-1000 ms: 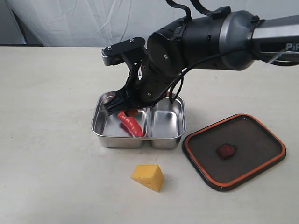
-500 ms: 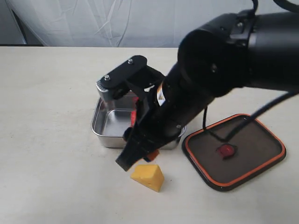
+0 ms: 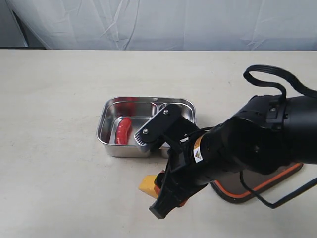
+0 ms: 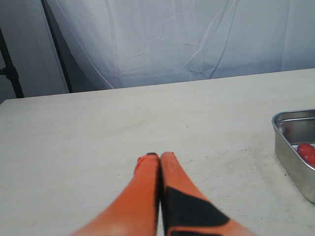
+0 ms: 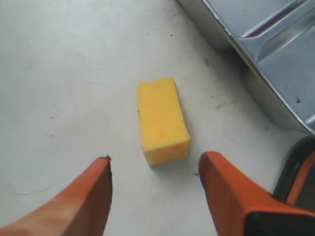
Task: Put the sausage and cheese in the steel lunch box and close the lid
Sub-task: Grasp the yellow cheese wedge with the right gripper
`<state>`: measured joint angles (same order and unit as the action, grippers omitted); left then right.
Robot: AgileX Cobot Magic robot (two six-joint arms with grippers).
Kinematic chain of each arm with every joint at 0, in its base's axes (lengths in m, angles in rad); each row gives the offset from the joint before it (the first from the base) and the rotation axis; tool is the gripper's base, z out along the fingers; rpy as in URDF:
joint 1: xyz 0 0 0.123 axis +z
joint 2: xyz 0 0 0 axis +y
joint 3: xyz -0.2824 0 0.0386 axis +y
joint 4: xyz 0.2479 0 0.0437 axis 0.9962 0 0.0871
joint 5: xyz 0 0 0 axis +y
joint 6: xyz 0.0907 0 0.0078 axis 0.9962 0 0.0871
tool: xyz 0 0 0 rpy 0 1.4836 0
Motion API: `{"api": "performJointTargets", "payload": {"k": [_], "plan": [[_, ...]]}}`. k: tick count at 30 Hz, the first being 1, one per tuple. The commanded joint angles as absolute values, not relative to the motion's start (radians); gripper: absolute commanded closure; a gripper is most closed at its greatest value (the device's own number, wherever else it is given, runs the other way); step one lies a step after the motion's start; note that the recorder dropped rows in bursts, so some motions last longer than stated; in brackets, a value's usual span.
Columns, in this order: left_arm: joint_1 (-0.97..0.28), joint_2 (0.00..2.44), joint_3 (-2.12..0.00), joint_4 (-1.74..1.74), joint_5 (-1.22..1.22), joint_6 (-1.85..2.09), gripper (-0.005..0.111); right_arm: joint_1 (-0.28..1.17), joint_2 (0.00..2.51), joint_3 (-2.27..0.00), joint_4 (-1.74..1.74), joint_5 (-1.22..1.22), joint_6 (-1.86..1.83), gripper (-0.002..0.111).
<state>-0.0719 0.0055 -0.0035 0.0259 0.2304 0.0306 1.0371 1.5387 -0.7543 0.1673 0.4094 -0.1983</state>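
The red sausage (image 3: 122, 130) lies in the left compartment of the steel lunch box (image 3: 106, 111); its end also shows in the left wrist view as the sausage (image 4: 306, 153) inside the box (image 4: 288, 147). The yellow cheese (image 5: 162, 121) sits on the table in front of the box (image 5: 275, 73); in the exterior view only a corner of the cheese (image 3: 146, 186) shows past the arm. My right gripper (image 5: 155, 169) hangs open just above the cheese, one finger on each side of its near end. The dark lid (image 3: 283, 177) is mostly hidden behind the right arm. My left gripper (image 4: 160, 156) is shut and empty.
The black right arm (image 3: 237, 148) reaches across the front of the box and covers its right compartment and most of the lid. A white curtain (image 3: 163, 22) hangs behind the table (image 3: 49, 99). The left arm is out of the exterior view.
The right gripper has left the sausage in the box's left compartment, swung forward out of the box and come down open over the cheese.
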Motion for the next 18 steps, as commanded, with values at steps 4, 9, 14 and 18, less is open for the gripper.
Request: {"api": "performJointTargets", "payload": {"k": [4, 9, 14, 18], "plan": [[-0.072, 0.0, 0.0, 0.028, 0.224, 0.03, 0.107, 1.038, 1.547, -0.734, 0.192, 0.315, -0.208, 0.054], [-0.072, 0.0, 0.0, 0.028, 0.224, 0.03, 0.107, 1.038, 1.597, -0.734, 0.21, 0.309, -0.211, 0.054], [-0.072, 0.0, 0.0, 0.028, 0.224, 0.03, 0.107, 1.038, 1.643, -0.734, 0.211, 0.289, -0.213, 0.054], [-0.072, 0.0, 0.0, 0.028, 0.224, 0.03, 0.107, 1.038, 1.669, -0.734, 0.207, 0.235, -0.214, 0.054]]}}
